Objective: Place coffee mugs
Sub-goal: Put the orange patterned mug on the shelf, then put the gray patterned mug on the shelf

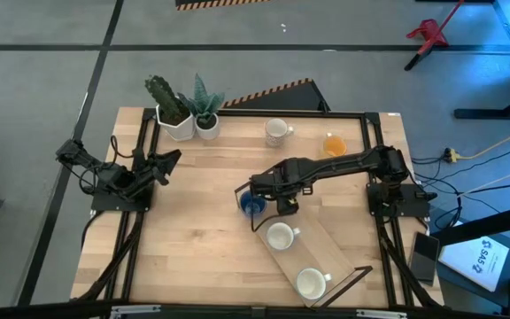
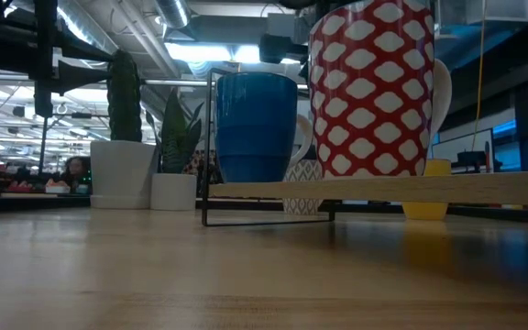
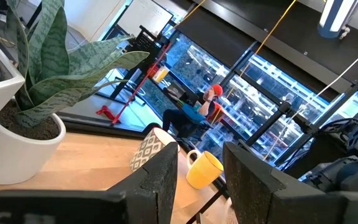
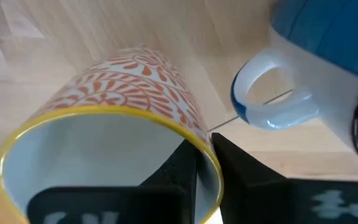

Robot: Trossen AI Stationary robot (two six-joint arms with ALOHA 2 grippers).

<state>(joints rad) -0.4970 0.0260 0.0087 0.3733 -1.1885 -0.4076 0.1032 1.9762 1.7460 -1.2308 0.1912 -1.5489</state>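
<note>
Orange-patterned mug [image 4: 114, 124] hangs pinched by its rim in the right hand [image 1: 283, 202] at mid-frame, beside the blue mug [image 1: 252, 203]; lower it level onto the tray [image 1: 326, 252], clear of that handle; left hand [image 1: 171, 161] waits released at the surface's left

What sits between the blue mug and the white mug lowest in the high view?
Another white mug, on the same wooden board. The high view shows it standing apart from both the blue mug and the lowest white mug.

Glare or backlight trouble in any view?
Low view: bright ceiling lights behind the blue mug and red-patterned mug; sheen on the table. Left wrist view: bright windows behind the yellow mug. High view: even, soft shadows. Right wrist view: no glare on the orange-patterned mug in the right pincer.
</note>
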